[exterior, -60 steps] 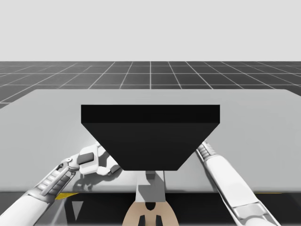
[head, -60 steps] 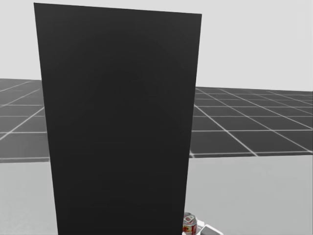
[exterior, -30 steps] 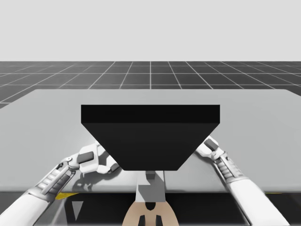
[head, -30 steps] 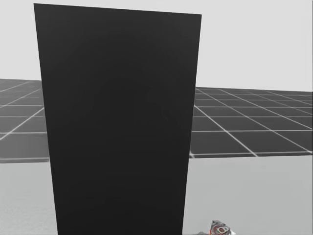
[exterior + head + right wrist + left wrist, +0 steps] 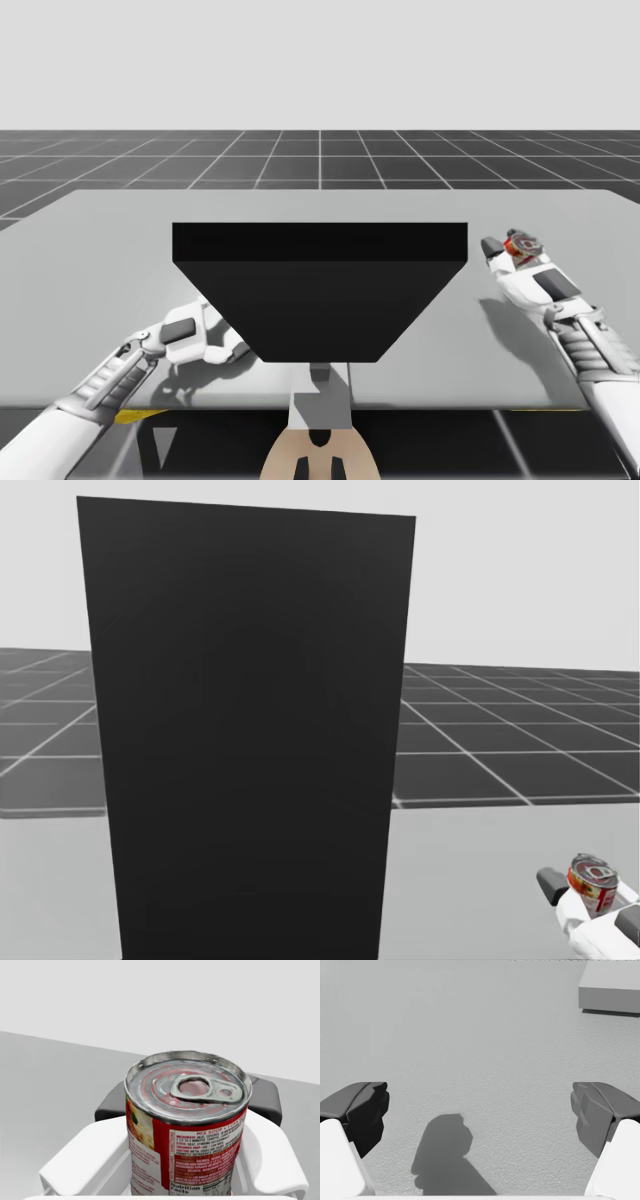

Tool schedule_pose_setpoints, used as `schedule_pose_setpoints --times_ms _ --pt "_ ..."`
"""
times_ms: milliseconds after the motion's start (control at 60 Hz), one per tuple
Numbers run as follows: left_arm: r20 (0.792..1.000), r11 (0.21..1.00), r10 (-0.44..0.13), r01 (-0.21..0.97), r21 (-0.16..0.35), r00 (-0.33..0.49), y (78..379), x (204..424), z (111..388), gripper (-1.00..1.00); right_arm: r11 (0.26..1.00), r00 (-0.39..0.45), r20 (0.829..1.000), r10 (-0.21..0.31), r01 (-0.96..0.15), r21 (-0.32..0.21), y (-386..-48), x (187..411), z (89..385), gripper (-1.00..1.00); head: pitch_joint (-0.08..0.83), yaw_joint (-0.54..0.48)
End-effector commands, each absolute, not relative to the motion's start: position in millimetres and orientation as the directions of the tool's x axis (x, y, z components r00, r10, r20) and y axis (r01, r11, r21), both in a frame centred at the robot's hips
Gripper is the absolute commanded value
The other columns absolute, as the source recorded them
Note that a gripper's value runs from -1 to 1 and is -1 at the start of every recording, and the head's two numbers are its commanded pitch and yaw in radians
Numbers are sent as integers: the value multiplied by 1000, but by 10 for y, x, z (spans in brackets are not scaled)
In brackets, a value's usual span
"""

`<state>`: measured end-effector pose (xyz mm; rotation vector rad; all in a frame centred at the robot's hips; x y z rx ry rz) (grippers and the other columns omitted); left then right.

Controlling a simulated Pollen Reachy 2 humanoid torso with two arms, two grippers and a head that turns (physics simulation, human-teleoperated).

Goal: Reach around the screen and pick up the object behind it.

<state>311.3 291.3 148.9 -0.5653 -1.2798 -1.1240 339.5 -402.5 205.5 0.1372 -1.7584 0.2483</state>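
Observation:
The tall black screen stands mid-table and takes up much of the head view. A red and white can with a silver pull-tab lid is out to the right of the screen, lifted off the table. My right gripper is shut on it. The head view has the can low at the right in that gripper. In the right wrist view the can stands upright between the fingers. My left gripper hovers open by the screen's left front, nothing between its fingers.
The grey table stretches wide on both sides of the screen. Ahead of the left gripper, off to one side, lies a low grey block. The right arm's shadow falls on the table right of the screen.
My right arm has swung out from behind the screen to the right, carrying the can up and into the open. The left arm barely moved. My head has turned slightly.

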Motion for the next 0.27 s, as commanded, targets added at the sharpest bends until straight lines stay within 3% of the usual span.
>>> schedule_pose_setpoints --times_ms 17,267 --pt "938 407 -332 881 240 -103 2925 3120 1498 -1000 966 -331 941 72 -213 -148 -4122 3510 2851 1000 103 -128" --pt "939 413 -328 878 241 -104 2935 3127 1502 -1000 969 -409 907 102 -165 -184 -3989 3557 3616 1000 97 -125"
